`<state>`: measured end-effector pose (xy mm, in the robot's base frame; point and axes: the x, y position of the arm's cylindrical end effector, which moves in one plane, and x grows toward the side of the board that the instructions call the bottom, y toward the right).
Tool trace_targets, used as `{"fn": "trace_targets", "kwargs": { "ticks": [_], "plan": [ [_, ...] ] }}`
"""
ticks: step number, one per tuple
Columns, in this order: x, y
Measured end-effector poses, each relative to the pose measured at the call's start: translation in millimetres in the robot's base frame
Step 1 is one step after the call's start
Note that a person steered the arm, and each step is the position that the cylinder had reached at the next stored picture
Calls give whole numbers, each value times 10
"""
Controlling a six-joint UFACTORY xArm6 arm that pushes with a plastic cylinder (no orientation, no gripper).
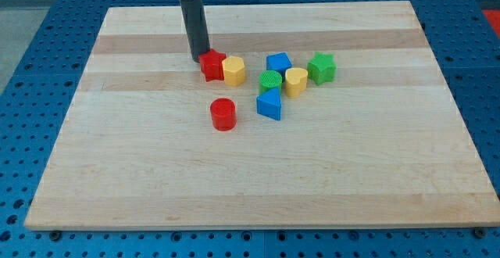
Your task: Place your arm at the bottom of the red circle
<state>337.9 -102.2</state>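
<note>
The red circle (pixel 223 114), a short red cylinder, stands alone on the wooden board (pixel 156 180) a little left of the middle. My tip (pixel 198 59) touches the board above and left of it, right against the left side of a red star block (pixel 212 66). The rod rises from there to the view's top. The tip is well apart from the red circle.
A yellow block (pixel 233 70) touches the red star's right side. Further right sit a blue block (pixel 278 63), a green cylinder (pixel 270 81), a yellow heart (pixel 295 80), a green star (pixel 321 68) and a blue triangle (pixel 269 104). Blue perforated table surrounds the board.
</note>
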Motion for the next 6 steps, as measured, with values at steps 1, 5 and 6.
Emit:
{"fn": "trace_targets", "kwargs": {
  "ticks": [1,5,6],
  "plan": [
    [29,0],
    [1736,-165],
    [2098,740]
  ]
}}
